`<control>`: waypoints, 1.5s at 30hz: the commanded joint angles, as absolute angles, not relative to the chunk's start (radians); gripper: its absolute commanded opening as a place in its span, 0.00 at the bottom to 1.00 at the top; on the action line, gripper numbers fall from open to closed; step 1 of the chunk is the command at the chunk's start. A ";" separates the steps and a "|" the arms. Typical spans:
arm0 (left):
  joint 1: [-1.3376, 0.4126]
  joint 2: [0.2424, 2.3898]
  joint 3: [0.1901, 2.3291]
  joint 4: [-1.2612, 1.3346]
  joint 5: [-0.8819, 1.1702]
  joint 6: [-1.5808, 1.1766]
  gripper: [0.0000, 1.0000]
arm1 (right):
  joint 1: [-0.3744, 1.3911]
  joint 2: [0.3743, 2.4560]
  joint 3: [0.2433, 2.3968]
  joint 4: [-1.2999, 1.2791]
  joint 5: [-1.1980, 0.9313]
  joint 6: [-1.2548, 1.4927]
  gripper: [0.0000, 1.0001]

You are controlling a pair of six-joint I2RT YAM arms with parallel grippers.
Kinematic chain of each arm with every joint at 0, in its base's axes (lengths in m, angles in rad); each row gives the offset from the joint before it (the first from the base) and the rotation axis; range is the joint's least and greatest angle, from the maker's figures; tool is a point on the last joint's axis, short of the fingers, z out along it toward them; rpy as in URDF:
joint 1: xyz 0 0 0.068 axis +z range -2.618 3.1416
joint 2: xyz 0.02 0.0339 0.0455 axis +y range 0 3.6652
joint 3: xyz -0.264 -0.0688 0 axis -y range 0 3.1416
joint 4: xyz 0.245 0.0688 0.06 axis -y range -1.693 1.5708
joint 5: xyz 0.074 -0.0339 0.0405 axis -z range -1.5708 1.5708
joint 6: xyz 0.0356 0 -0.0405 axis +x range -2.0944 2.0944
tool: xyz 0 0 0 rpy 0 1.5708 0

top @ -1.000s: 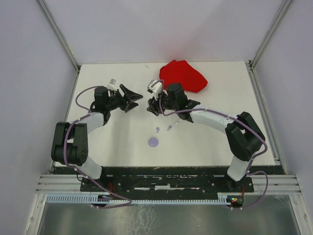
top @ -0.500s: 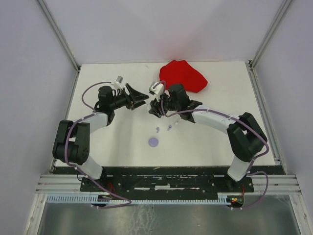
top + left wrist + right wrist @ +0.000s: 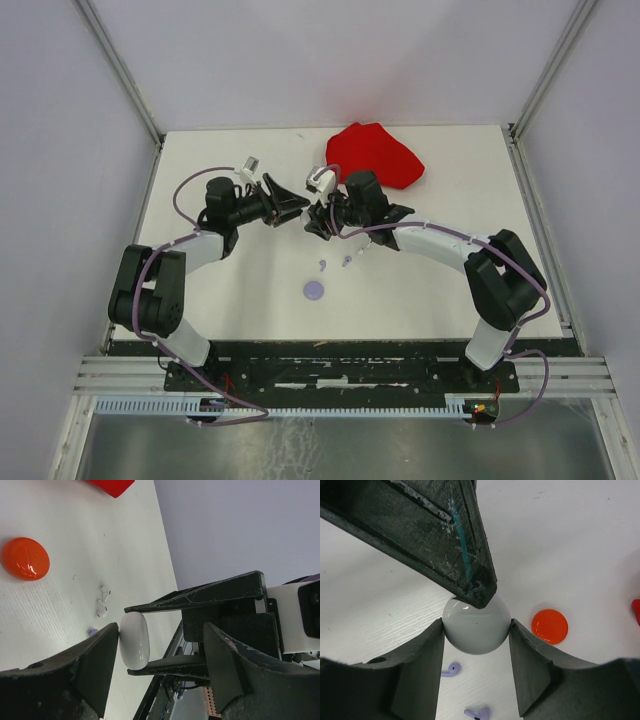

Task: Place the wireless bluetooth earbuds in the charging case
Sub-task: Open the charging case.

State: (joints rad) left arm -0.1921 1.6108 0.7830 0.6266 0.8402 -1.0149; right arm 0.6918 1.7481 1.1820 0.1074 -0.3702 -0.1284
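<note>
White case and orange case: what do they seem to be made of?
The white case looks like hard, glossy plastic: a smooth shell with soft reflections. The orange case is probably the same, given the bright highlights on its dome.

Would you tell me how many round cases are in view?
3: a white case gripped in the right hand, an orange case on the table near it, and a lilac case nearer the robot. Others may be hidden.

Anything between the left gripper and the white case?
Nothing visible. The left gripper is open, one finger right at the white case, which the right gripper clamps.
</note>
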 commanded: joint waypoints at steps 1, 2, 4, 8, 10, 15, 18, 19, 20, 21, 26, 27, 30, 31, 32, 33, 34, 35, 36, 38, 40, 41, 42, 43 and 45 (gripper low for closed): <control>-0.202 1.616 0.770 0.676 0.869 -1.025 0.74 | 0.686 1.694 1.194 0.141 -0.390 -0.125 0.44; -0.204 1.616 0.769 0.675 0.868 -1.025 0.74 | 0.685 1.691 1.194 0.141 -0.390 -0.125 0.44; -0.207 1.617 0.766 0.675 0.872 -1.024 0.73 | 0.685 1.688 1.192 0.144 -0.388 -0.124 0.44; -0.211 1.618 0.764 0.675 0.871 -1.024 0.71 | 0.682 1.686 1.193 0.145 -0.389 -0.124 0.44; -0.214 1.618 0.767 0.675 0.871 -1.024 0.69 | 0.681 1.687 1.193 0.145 -0.388 -0.124 0.44; -0.219 1.620 0.769 0.675 0.870 -1.025 0.65 | 0.681 1.686 1.192 0.144 -0.390 -0.123 0.44; -0.219 1.624 0.770 0.675 0.870 -1.025 0.60 | 0.681 1.686 1.190 0.145 -0.393 -0.124 0.44; -0.219 1.626 0.770 0.677 0.869 -1.025 0.59 | 0.681 1.686 1.192 0.145 -0.394 -0.124 0.44; -0.219 1.626 0.770 0.676 0.868 -1.025 0.57 | 0.682 1.685 1.191 0.145 -0.394 -0.124 0.44; -0.220 1.628 0.770 0.677 0.868 -1.025 0.56 | 0.681 1.684 1.190 0.145 -0.394 -0.124 0.44; -0.220 1.631 0.772 0.683 0.866 -1.028 0.49 | 0.680 1.685 1.187 0.144 -0.394 -0.126 0.44; -0.220 1.632 0.772 0.684 0.866 -1.029 0.48 | 0.681 1.686 1.187 0.145 -0.394 -0.126 0.44; -0.219 1.632 0.772 0.688 0.863 -1.033 0.46 | 0.680 1.683 1.185 0.146 -0.396 -0.126 0.44; -0.219 1.631 0.771 0.689 0.861 -1.034 0.46 | 0.680 1.682 1.185 0.147 -0.396 -0.126 0.44; -0.219 1.631 0.769 0.690 0.860 -1.035 0.46 | 0.680 1.681 1.183 0.147 -0.396 -0.127 0.44; -0.219 1.631 0.770 0.691 0.859 -1.036 0.45 | 0.680 1.680 1.183 0.147 -0.395 -0.128 0.44; -0.219 1.631 0.770 0.693 0.857 -1.038 0.45 | 0.680 1.681 1.183 0.146 -0.394 -0.129 0.44; -0.219 1.631 0.770 0.694 0.856 -1.038 0.45 | 0.678 1.678 1.181 0.145 -0.395 -0.129 0.44; -0.220 1.631 0.770 0.695 0.856 -1.040 0.45 | 0.679 1.677 1.179 0.145 -0.395 -0.130 0.44; -0.219 1.629 0.770 0.698 0.853 -1.043 0.45 | 0.677 1.675 1.178 0.144 -0.395 -0.130 0.44; -0.218 1.628 0.770 0.698 0.850 -1.046 0.45 | 0.677 1.672 1.174 0.145 -0.396 -0.130 0.44; -0.218 1.628 0.769 0.698 0.848 -1.047 0.45 | 0.676 1.671 1.171 0.146 -0.396 -0.129 0.44; -0.218 1.628 0.771 0.699 0.847 -1.047 0.45 | 0.675 1.669 1.171 0.145 -0.396 -0.130 0.44; -0.218 1.628 0.771 0.699 0.846 -1.046 0.45 | 0.675 1.669 1.168 0.145 -0.396 -0.130 0.44; -0.218 1.628 0.772 0.698 0.845 -1.046 0.45 | 0.674 1.665 1.166 0.146 -0.395 -0.131 0.44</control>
